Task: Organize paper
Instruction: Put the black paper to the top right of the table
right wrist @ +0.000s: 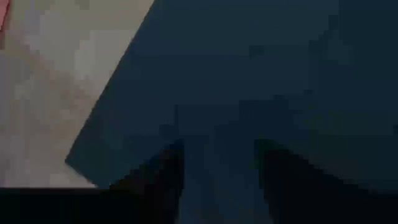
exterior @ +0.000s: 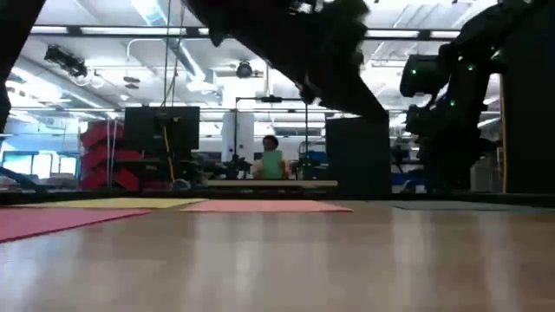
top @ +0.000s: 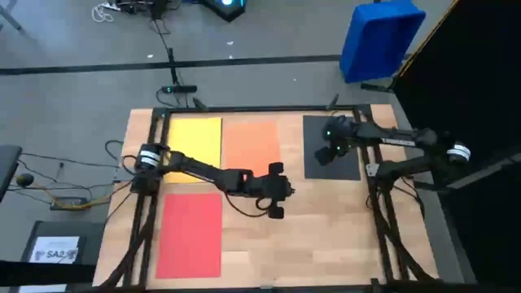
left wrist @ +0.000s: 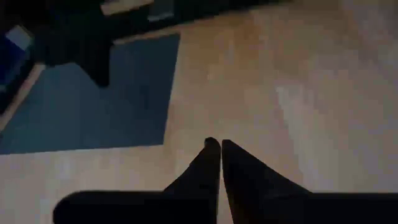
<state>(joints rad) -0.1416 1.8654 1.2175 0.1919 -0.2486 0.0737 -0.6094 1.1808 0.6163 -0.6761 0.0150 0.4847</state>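
Worktop (top: 326,220): pale wood, seen from above, with four sheets lying flat on it.
Yellow sheet (top: 195,140): far left, partly under the left arm.
Orange sheet (top: 252,142): just right of the yellow, edges touching.
Red sheet (top: 190,236): near left, apart from the others.
Dark sheet (top: 321,163): far right, alone.
Left jaws (top: 283,190): mid-worktop, above bare wood, fingers (left wrist: 211,163) pressed together, holding nothing.
Right jaws (top: 332,140): over the dark sheet, fingers (right wrist: 163,168) set apart.
Blue bin (top: 379,37): on the floor beyond the far right corner.
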